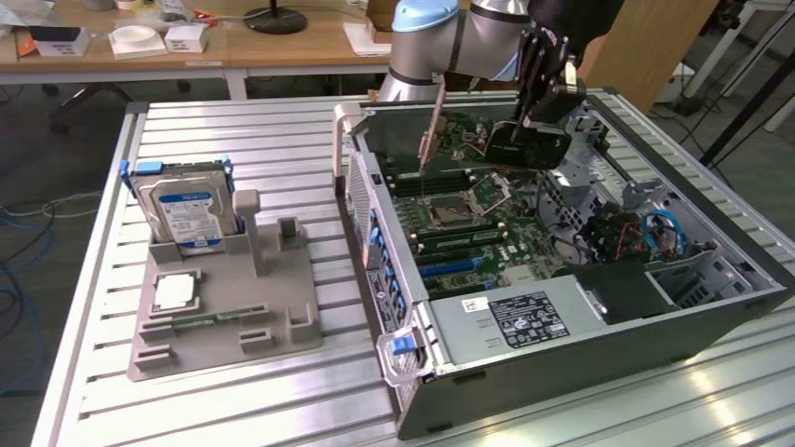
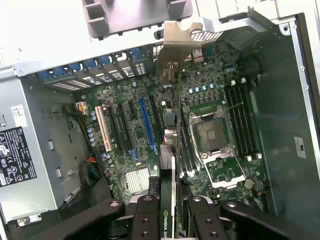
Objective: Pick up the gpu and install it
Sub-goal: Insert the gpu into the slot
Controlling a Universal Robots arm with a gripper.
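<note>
You see one flat black gpu (image 2: 167, 200), one silver blue-labelled hard drive (image 1: 186, 209), one grey plastic holder (image 1: 223, 321), one open computer case (image 1: 597, 372).

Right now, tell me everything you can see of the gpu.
The gpu is a thin flat black card, edge-on in the wrist view, with a grey metal bracket at one end. The jaws of the gripper clamp its two faces. It hangs above the motherboard inside the open computer case, not seated in any slot.
</note>
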